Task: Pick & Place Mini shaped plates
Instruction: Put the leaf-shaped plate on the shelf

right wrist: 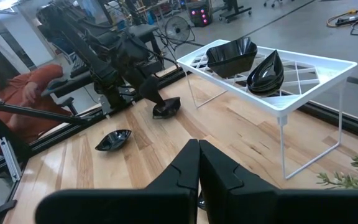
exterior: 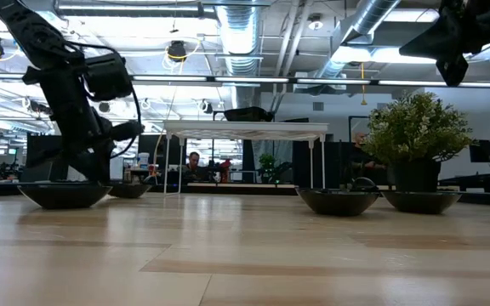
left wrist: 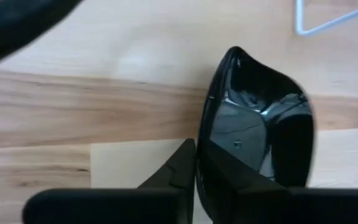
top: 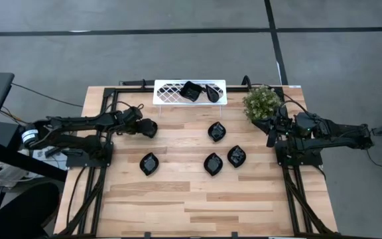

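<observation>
While the small black plate (left wrist: 253,134) is sitting on the wooden table (top: 197,199) just in front of the white lattice tray (top: 171,93), the left gripper (top: 150,128) is pinching its near rim, the two dark fingers (left wrist: 185,174) drawn almost together with only the thin wall of the dish between them, so I judge this to be the grasp stage of a pick. In the right wrist view that gripper is reaching down onto the same plate (right wrist: 166,107), which appears to be resting on the boards, not yet raised. Doing this well means lifting straight up and slowly, since a glossy dish held by its edge alone is likely to pivot or slip; keeping the wrist level should stop it from swinging. Two dishes are already lying on the tray, a squarish one (top: 190,90) and a slimmer one (top: 212,91) beside it, so the carried plate is probably wanted on the bare lattice on the tray's left part, and it must be clearing the raised rim before being lowered. Four more plates are waiting on the table: one (top: 150,163) nearest the left arm, one (top: 217,131) near the middle, and a close pair (top: 213,163) (top: 236,156). Off to the side, the right gripper (top: 271,138) is hanging closed and empty beside the potted plant (top: 262,101).
</observation>
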`<state>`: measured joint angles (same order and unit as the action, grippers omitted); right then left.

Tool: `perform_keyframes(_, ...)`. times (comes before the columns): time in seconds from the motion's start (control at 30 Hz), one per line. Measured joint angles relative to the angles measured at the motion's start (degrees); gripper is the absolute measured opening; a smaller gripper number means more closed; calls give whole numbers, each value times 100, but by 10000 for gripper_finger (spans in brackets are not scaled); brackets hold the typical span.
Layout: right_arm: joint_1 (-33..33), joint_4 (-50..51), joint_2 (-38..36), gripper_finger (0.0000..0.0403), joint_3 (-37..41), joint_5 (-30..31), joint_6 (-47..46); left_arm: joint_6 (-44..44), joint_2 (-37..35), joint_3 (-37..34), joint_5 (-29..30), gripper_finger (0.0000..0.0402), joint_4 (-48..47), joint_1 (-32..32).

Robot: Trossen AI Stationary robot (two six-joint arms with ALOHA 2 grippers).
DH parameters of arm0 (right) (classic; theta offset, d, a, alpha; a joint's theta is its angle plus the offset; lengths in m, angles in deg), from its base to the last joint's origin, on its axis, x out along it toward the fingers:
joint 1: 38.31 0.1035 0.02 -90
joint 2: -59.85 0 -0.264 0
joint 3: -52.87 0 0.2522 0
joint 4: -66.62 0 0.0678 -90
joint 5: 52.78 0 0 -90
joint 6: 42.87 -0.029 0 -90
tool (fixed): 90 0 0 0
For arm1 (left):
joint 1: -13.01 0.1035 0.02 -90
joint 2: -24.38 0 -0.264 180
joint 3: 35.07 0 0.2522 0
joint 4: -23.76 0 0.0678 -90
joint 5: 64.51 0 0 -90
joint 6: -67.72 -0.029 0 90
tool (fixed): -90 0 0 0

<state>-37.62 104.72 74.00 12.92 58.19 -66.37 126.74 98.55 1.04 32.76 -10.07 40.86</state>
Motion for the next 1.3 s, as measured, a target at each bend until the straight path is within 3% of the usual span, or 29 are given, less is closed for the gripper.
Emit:
perform_keyframes(0.4,0,2,0,1,0,5,4,-2,-842,0,61,7,-4,0)
perform_keyframes(0.57,0,2,0,1,0,7,4,-41,-1145,0,-239,8,-2,-63)
perform_keyframes(0.77,0,2,0,1,0,8,4,16,-1269,2,-452,7,66,-489)
perform_keyframes(1.0,0,2,1,1,0,9,7,663,-1269,33,-612,7,533,-1147)
perform_keyframes(1.3,0,4,1,1,0,9,9,739,-1269,586,-628,6,602,-1628)
